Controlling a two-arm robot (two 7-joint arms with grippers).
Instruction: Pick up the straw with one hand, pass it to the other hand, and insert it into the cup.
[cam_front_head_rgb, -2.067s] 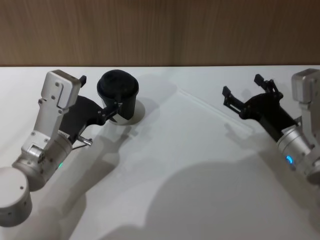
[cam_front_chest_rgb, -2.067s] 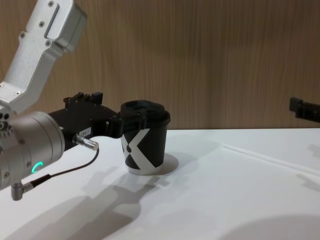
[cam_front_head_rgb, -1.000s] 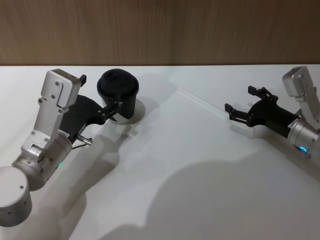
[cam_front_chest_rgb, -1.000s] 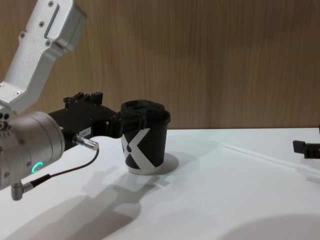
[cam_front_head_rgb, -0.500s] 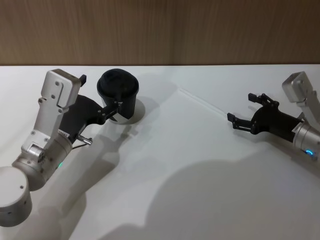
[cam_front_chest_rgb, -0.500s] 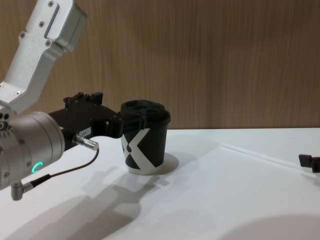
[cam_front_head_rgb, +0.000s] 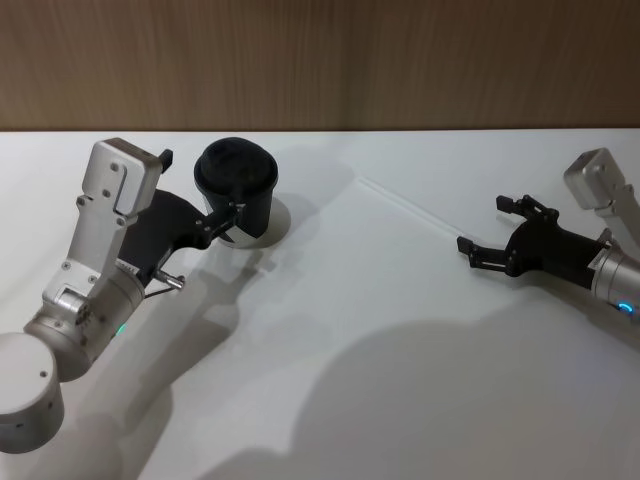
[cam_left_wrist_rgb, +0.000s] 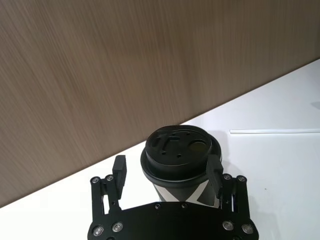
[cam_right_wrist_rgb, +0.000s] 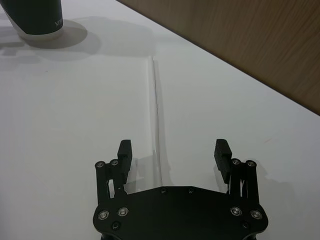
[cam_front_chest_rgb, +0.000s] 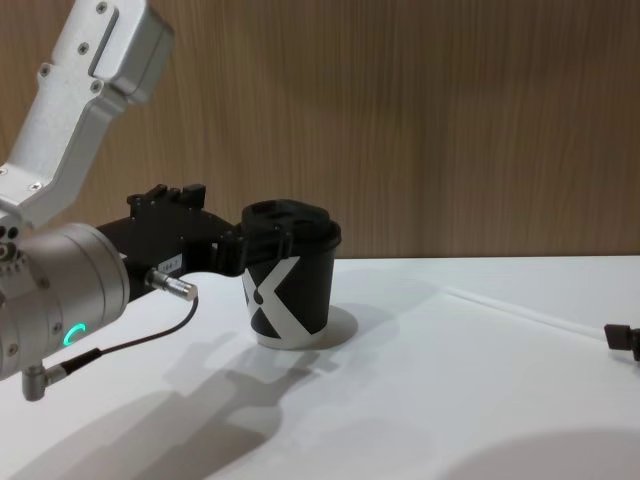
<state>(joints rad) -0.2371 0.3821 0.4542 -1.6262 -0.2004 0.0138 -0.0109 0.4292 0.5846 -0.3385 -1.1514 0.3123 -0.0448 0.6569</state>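
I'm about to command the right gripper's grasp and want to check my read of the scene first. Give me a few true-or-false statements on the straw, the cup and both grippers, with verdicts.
1. The straw lies flat on the table. True.
2. The right gripper is shut on the straw. False: it is open, and the straw's near end lies between its fingers, not gripped.
3. The cup stands upright with its lid on. True.
4. The left gripper is well away from the cup. False: it is open, with one finger on either side of the cup.
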